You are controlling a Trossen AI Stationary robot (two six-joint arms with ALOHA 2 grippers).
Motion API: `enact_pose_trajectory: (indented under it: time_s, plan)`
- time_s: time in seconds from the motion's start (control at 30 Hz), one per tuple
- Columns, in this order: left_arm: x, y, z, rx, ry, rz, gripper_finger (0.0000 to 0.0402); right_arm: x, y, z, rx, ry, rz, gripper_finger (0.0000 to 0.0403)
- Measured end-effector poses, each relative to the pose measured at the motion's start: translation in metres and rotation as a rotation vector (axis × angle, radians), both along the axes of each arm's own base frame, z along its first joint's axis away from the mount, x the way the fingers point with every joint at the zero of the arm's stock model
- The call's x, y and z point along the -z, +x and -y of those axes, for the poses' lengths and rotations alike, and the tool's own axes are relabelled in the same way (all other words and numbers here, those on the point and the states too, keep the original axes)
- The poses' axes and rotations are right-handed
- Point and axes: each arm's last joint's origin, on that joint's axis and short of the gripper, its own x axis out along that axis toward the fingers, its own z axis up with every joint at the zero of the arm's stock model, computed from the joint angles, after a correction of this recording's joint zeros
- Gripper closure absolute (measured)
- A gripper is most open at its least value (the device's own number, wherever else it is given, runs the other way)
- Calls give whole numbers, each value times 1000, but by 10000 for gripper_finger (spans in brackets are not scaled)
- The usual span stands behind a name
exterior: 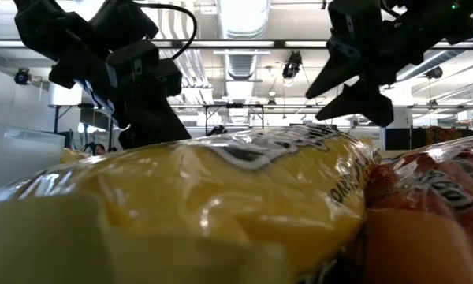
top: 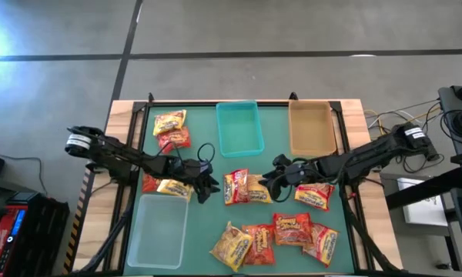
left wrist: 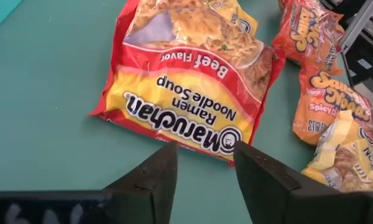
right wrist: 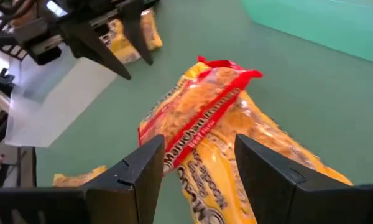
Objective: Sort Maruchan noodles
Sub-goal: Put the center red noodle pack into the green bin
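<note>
Several Maruchan noodle packets lie flat on the green mat. A red-and-yellow beef packet [top: 236, 187] sits mid-table with a yellow packet [top: 259, 193] against it. My left gripper [top: 205, 187] is open just left of the beef packet [left wrist: 186, 81], which lies ahead of its fingertips [left wrist: 205, 168]. My right gripper [top: 268, 181] is open and hovers over the yellow packet [right wrist: 248, 168], whose red-edged neighbour [right wrist: 202, 115] overlaps it. In the low view both grippers [exterior: 154, 118] [exterior: 355, 87] hang above the table.
The teal bin [top: 239, 128] and the tan bin [top: 312, 127] stand at the far edge, and the clear bin [top: 160, 231] stands near left. More packets lie far left [top: 172, 129], beside the left arm [top: 165, 187], under the right arm [top: 313, 196] and near the front edge [top: 277, 238].
</note>
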Motion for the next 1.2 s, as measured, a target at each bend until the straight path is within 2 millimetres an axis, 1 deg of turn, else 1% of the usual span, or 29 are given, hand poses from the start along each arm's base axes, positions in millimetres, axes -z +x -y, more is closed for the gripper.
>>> enact_pose_trajectory:
  time_s: [0.2,0.33,0.47,0.67,0.77,1.0,1.2]
  plan:
    - [2,2,0,-20,-23,5,227,10,15,-3,-37,-51,51,218]
    - [2,2,-1,-48,-48,-2,226,19,27,-6,-49,-61,105,218]
    - [2,2,-1,-53,-54,-4,228,33,36,-9,-70,-47,120,218]
    - [2,2,-1,-60,-60,-5,228,50,43,-10,-70,-42,98,218]
    - [2,2,-1,-61,-61,-5,228,52,45,-11,-66,-39,90,218]
    - [2,2,-1,-66,-66,-5,228,48,46,-11,-65,-37,104,218]
    - [2,2,-1,-67,-65,-6,228,49,46,-9,-53,-26,95,218]
